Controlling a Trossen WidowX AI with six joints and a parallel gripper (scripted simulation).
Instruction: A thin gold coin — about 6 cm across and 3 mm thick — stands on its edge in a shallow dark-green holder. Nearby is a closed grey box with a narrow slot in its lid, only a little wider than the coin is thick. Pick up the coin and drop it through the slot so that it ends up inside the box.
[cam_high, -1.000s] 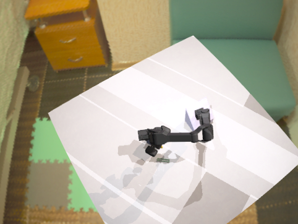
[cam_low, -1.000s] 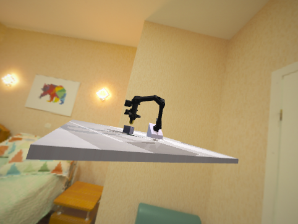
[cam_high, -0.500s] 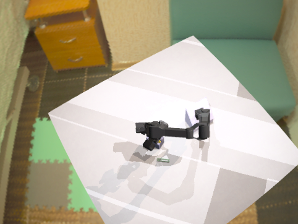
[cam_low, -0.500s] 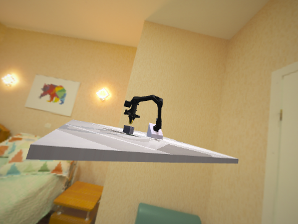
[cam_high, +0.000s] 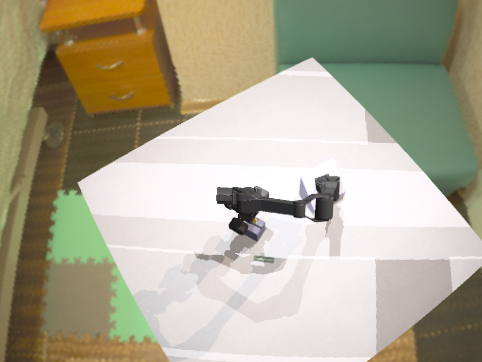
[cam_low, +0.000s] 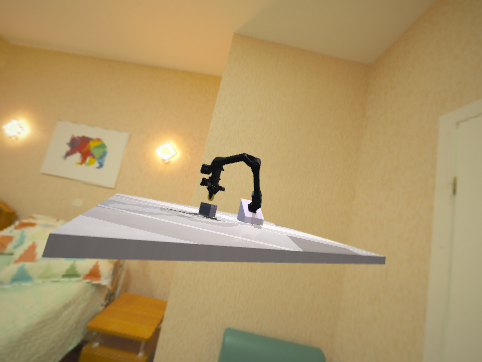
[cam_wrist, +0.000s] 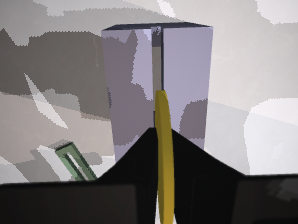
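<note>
The gold coin is on edge between the fingers of my gripper, which is shut on it. The closed grey box is below the coin. In the exterior view a small gap shows between the coin and the box top. In the wrist view the slot runs up the lid, and the coin's far end overlaps it, nearly parallel and slightly to its right. The near part of the slot is hidden by coin and fingers. The dark-green holder lies apart from the box, its groove empty.
A pale block stands beside the arm's base. The holder is at the lower left in the wrist view. The arm reaches over from its base to the box. The table has striped light and shadows on it.
</note>
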